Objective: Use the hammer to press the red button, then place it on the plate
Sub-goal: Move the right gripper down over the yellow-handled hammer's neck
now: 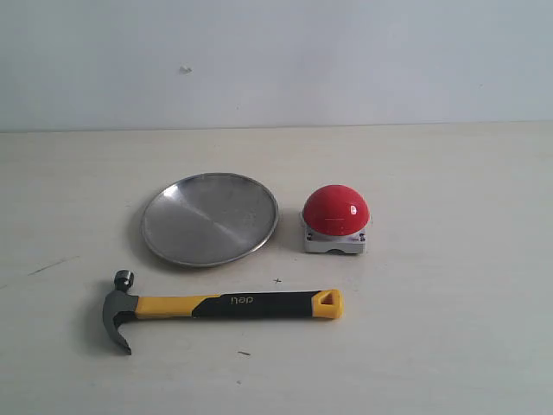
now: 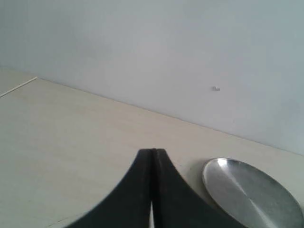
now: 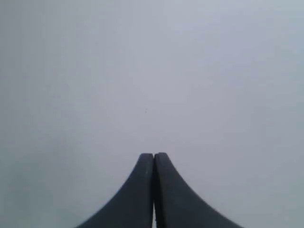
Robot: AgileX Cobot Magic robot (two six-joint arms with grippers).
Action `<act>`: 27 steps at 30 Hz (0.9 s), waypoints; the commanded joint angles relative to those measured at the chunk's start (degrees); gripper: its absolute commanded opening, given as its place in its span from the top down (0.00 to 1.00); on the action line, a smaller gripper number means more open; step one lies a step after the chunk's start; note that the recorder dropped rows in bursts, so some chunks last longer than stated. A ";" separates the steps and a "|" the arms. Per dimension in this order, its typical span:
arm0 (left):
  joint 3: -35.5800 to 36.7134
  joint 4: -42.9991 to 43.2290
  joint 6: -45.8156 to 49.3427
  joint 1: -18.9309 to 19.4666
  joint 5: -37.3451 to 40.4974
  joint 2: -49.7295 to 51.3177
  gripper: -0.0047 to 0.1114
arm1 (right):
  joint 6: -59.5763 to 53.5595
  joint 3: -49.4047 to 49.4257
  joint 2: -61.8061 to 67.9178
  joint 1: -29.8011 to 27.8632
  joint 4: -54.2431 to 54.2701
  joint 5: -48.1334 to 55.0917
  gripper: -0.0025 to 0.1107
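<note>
The hammer (image 1: 220,305) lies flat on the surface (image 1: 449,303) at the front, head to the left, yellow end to the right. Behind it sit 2 things: the plate (image 1: 210,218) and, just right of it but not touching, the button (image 1: 335,210). The left jaws are clenched together, empty, near the plate. The right jaws are likewise clenched and empty, facing a wall (image 3: 142,71).

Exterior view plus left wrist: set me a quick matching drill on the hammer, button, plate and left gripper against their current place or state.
1. hammer
2. red button
3. plate
4. left gripper

A. shut, holding nothing
B. farthest right in the exterior view
C. lying flat, lowest in the exterior view
D. dull silver, nothing on it

Pairs: 1-C, 2-B, 3-D, 4-A
</note>
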 commanded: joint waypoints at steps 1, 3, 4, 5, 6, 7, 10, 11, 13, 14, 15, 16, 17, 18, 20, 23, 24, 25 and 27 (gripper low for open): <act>0.02 -0.19 0.02 -0.38 0.04 -0.37 0.96 | 0.14 -5.73 4.85 -0.29 -3.31 1.94 0.98; 0.02 -0.19 0.15 -0.38 0.04 -0.37 0.96 | 0.75 -12.20 10.92 -0.29 -11.18 9.25 0.98; 0.02 -0.19 0.15 -0.38 0.04 -0.37 0.96 | 2.55 -14.95 13.67 -0.29 -15.22 12.66 0.98; 0.02 -0.19 0.15 -0.38 0.04 -0.37 0.96 | 4.18 -18.48 17.22 -0.29 -18.94 17.35 0.98; 0.02 -0.19 0.15 -0.38 0.04 -0.37 0.96 | 4.95 -22.01 20.67 -0.29 -22.00 21.85 0.98; 0.02 -0.19 0.15 -0.38 0.04 -0.37 0.96 | 4.81 -24.76 24.11 -0.29 -24.53 25.32 0.98; 0.02 -0.19 0.15 -0.38 0.04 -0.37 0.96 | 0.48 -34.56 34.23 -0.29 -28.96 38.59 0.98; 0.02 -0.19 0.15 -0.38 0.04 -0.37 0.96 | -2.59 -37.21 37.00 -0.29 -28.56 43.56 0.98; 0.02 -0.19 0.15 -0.38 0.04 -0.37 0.96 | -11.00 -43.91 44.40 -0.29 -26.12 53.89 0.98; 0.02 -0.19 0.15 -0.38 0.04 -0.37 0.96 | -15.53 -47.16 48.14 -0.29 -24.72 59.11 0.98; 0.02 -0.19 0.15 -0.38 0.04 -0.37 0.96 | -19.15 -50.31 51.02 -0.29 -23.37 63.07 0.98; 0.02 -0.19 0.15 -0.38 0.04 -0.37 0.96 | -23.14 -53.35 54.55 -0.29 -21.96 68.16 0.98; 0.02 -0.19 0.15 -0.38 0.04 -0.37 0.96 | -25.98 -56.37 58.14 -0.29 -20.49 73.04 0.98; 0.02 -0.19 0.15 -0.38 0.04 -0.37 0.96 | -28.84 -58.76 61.88 -0.29 -19.12 76.91 0.98; 0.02 -0.19 0.15 -0.38 0.04 -0.37 0.96 | -36.45 -64.15 69.25 -0.14 -14.34 86.67 0.98; 0.02 -0.19 0.15 -0.38 0.04 -0.37 0.96 | -42.09 -69.38 77.73 1.32 -9.21 95.79 0.98; 0.02 -0.19 0.15 -0.38 0.04 -0.37 0.96 | -41.80 -70.27 79.41 2.31 -9.20 95.79 0.98; 0.02 -0.19 0.15 -0.38 0.04 -0.37 0.96 | -41.80 -70.51 81.03 3.39 -9.20 95.79 0.98; 0.02 -0.19 0.15 -0.38 0.04 -0.37 0.96 | -43.01 -70.64 84.00 6.26 -9.20 95.79 0.98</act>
